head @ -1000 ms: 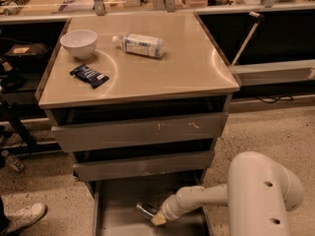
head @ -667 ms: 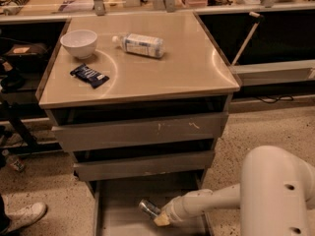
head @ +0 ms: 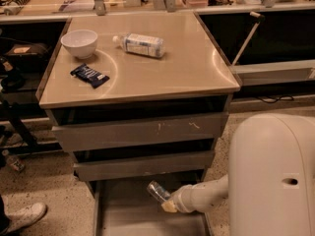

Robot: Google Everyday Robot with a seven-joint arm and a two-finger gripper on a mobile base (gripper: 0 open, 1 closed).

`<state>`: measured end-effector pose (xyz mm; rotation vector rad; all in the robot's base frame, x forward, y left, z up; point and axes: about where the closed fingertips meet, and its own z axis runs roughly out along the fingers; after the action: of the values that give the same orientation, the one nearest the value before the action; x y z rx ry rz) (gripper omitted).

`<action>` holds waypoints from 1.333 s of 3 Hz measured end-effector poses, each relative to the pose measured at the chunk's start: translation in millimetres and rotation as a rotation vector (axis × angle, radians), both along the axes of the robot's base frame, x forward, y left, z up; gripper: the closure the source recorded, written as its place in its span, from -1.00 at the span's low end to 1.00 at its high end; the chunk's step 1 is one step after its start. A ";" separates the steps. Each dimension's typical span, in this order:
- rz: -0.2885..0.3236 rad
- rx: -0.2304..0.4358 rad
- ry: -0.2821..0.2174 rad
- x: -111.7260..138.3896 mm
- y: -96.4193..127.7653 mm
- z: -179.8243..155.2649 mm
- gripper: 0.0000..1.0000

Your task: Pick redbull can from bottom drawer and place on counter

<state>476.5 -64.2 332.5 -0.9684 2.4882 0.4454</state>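
The redbull can [head: 157, 190], slim and silvery, is tilted in my gripper [head: 165, 201] above the floor of the open bottom drawer [head: 123, 215]. The gripper reaches in from the right on a white arm [head: 206, 196] and is shut on the can's lower end. The counter [head: 192, 68] is the beige top of the cabinet, well above the gripper.
On the counter stand a white bowl [head: 79, 42], a clear water bottle [head: 140, 44] lying on its side, and a dark blue snack wrapper [head: 89, 75]. Two upper drawers [head: 138, 132] overhang the gripper. My white arm [head: 273, 176] fills the right. A shoe [head: 24, 215] is at the left.
The gripper has risen off the drawer floor and moved slightly right, carrying the can up with it.
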 end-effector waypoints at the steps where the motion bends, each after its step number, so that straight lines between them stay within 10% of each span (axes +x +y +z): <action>1: -0.004 -0.029 -0.009 -12.5 -1.6 34.6 1.00; 4: -0.050 -0.063 -0.024 -14.3 -28.3 89.1 1.00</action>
<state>462.2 -92.5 421.6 -0.9277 2.5124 0.3397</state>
